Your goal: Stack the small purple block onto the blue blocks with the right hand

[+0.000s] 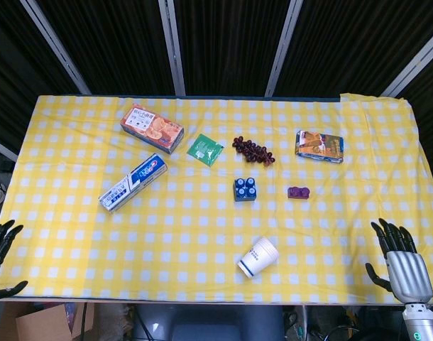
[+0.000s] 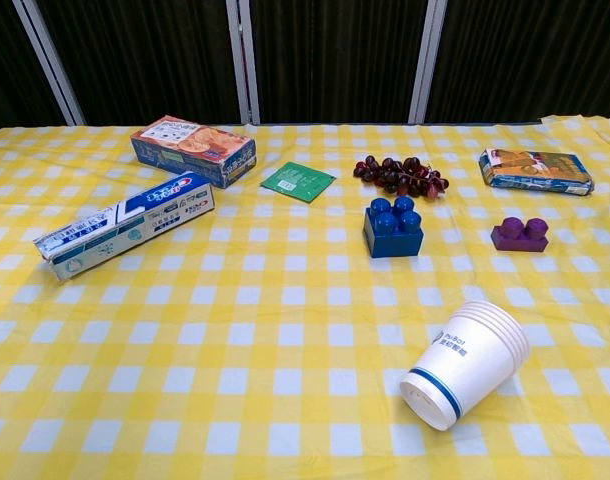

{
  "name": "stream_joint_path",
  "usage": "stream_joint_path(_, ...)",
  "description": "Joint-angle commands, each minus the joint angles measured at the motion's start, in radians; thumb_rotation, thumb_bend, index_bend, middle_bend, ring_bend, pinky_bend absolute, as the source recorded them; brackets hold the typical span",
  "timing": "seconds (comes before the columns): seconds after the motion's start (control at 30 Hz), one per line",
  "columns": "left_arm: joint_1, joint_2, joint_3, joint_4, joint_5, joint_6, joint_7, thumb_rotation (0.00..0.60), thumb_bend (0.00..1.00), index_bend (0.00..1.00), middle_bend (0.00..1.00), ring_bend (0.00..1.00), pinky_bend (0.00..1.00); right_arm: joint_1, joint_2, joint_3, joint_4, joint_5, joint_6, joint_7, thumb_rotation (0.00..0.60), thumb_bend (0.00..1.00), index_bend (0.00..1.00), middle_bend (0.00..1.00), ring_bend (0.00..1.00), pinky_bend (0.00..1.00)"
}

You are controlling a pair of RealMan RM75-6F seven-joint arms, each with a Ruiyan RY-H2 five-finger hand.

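Your left hand point(image 1: 2, 245) hovers over the near left corner of the desk point(image 1: 74, 234), which is covered in a yellow checked cloth. Its fingers are apart and it holds nothing. Moving right, a toothpaste box point(image 1: 133, 182) lies at an angle, with an orange snack box point(image 1: 152, 128) beyond it. Next comes a small green packet point(image 1: 205, 149), then a bunch of dark grapes point(image 1: 253, 150) toward the far side.

Just in front of the grapes sits the blue blocks point(image 2: 393, 228), upright with studs facing up and nothing on top. Nearer you lies a stack of paper cups point(image 2: 467, 364), tipped on its side.

Right of the blue blocks, apart from them, the small purple block point(image 2: 519, 234) rests on the cloth, untouched. Beyond it lies a flat snack packet point(image 1: 319, 145).

Your right hand point(image 1: 402, 264) waits at the near right corner, fingers spread and released, well apart from the purple block.

The task appears not yet started: reaching, grasping, lifting and stacking all remain for you.
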Motion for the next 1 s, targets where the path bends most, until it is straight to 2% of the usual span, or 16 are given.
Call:
stream_joint_path(0.03,-0.002,-0.002,0.001,-0.003,0.005,-0.003,0.006,0.6,0.0,0.05,0.0,0.0,0.04,-0.004,0.002,-0.001,0.0,-0.003,0.008,0.001,0.6,0.41,0.0,0.0,0.0,0.0)
stream_joint_path(0.37,-0.002,-0.005,0.003,-0.016,0.02,0.002,0.017,0.6,0.0,0.05,0.0,0.0,0.04,-0.016,0.008,-0.007,0.002,-0.012,0.024,0.008,0.6,0.41,0.0,0.0,0.0,0.0)
stream_joint_path(0.6,-0.004,-0.002,-0.005,-0.011,-0.008,-0.004,0.002,0.6,0.0,0.05,0.0,0.0,0.04,0.008,0.0,0.008,-0.01,-0.016,0.004,-0.008,0.6,0.41,0.08,0.0,0.0,0.0)
stream_joint_path(0.8,0.003,0.008,-0.009,-0.012,-0.025,0.007,-0.013,0.6,0.0,0.05,0.0,0.0,0.04,0.104,0.02,0.071,-0.047,-0.003,-0.086,-0.006,0.6,0.41,0.15,0.0,0.0,0.0)
stream_joint_path(1.0,0.005,0.001,-0.006,-0.017,-0.023,0.005,0.024,0.6,0.0,0.05,0.0,0.0,0.04,0.284,0.031,0.179,-0.097,0.156,-0.33,-0.108,0.6,0.41,0.18,0.0,0.0,0.0)
